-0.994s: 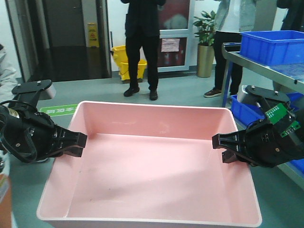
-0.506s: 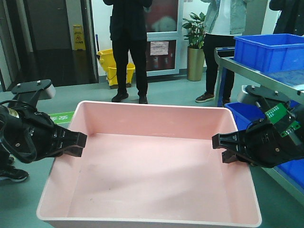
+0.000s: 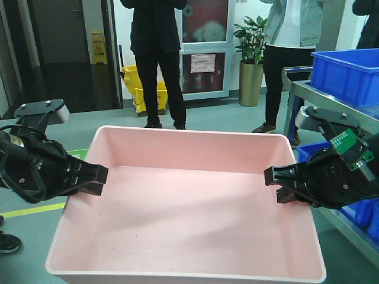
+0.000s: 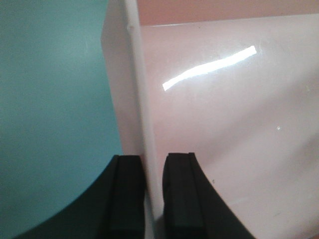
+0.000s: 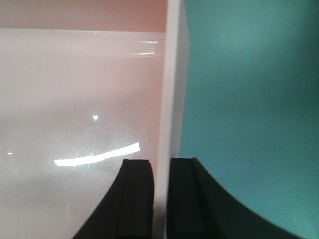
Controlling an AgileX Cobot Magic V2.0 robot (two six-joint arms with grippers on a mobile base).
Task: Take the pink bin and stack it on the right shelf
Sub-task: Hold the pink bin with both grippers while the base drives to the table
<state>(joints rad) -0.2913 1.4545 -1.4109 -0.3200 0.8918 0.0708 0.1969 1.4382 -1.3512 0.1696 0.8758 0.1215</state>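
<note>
pink bin (image 3: 183, 201): carried level in front of the robot between both arms, empty, with teal floor beyond its side walls in both wrist views.
risk, slip: each hold is only a narrow pinch on a thin sloping wall. If the arms travel unevenly, I judge the tub could twist or a wall could slide out.
risk, flex: the wide plastic tub may bow if the arms press inward or pull apart.
risk, collision: metal rack (image 3: 308, 80) with a blue crate (image 3: 346, 74) stands near the right arm, and two people (image 3: 155, 59) stand ahead.
left claw (image 3: 98, 177): nearly closed, fingers (image 4: 127, 194) astride the left wall, rim between them.
right claw (image 3: 273, 180): nearly closed, fingers (image 5: 137, 199) clamping the right wall likewise.
right shelf: metal, holding blue crates, at the right of the front view.
</note>
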